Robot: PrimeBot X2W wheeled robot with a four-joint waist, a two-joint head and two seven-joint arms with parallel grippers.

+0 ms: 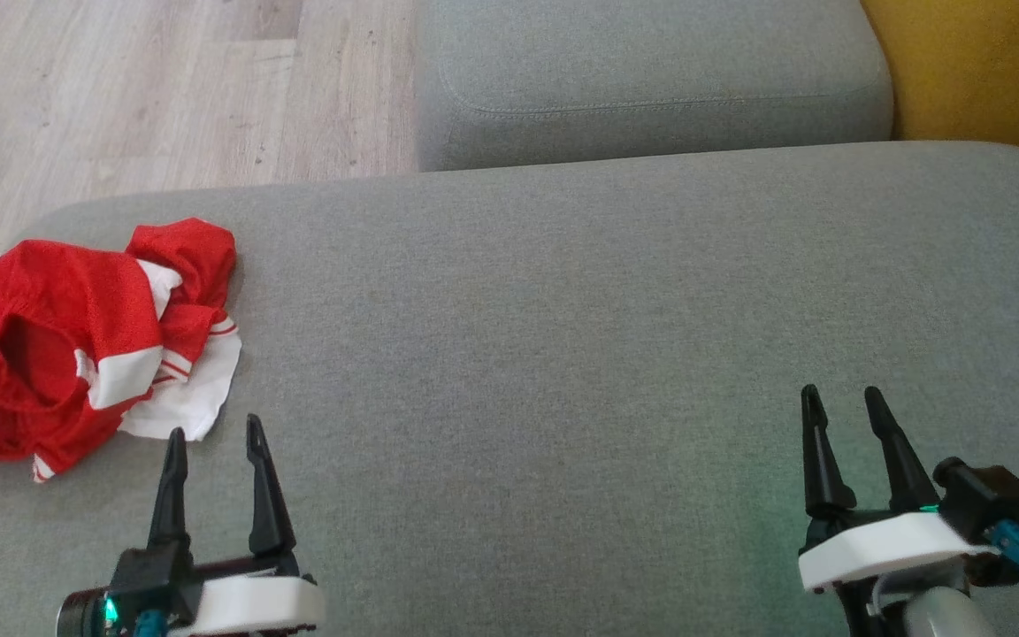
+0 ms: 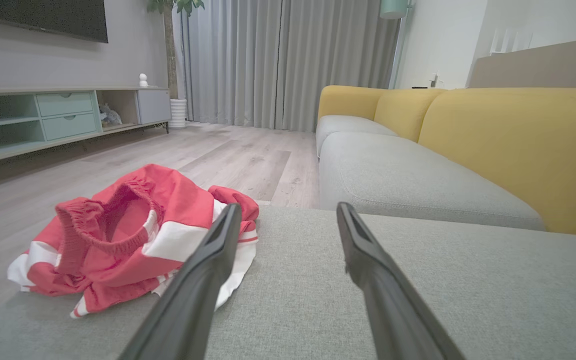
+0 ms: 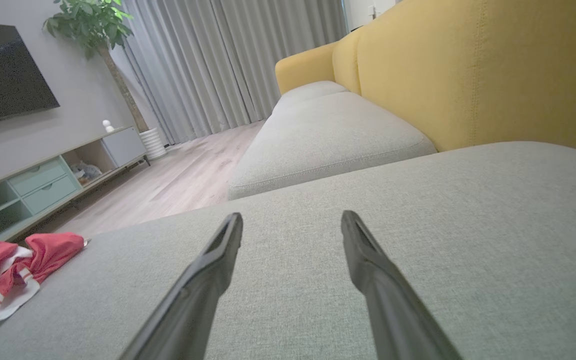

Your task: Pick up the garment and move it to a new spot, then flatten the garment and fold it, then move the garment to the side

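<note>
garment [image 1: 76,345]: crumpled on grey cushion [image 1: 563,310], 9 o'clock end, no clear long axis | just beside my left pincer [image 1: 214,427], at its 10 o'clock; jaws apart, empty | my right pincer [image 1: 841,391]: apart, empty, well off | left nearer

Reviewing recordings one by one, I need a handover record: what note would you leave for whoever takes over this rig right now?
Left hand: open and empty, over the grey seat cushion, just short of the garment.
Right hand: open and empty, over the cushion's right side, far from the garment.
The garment: red and white, crumpled in a heap at the cushion's left edge; neither hand touches it.
Done: nothing yet; it is not picked up, flattened or folded.
Left: pick it up, move it to a new spot, flatten it, fold it, then move it aside.
</note>
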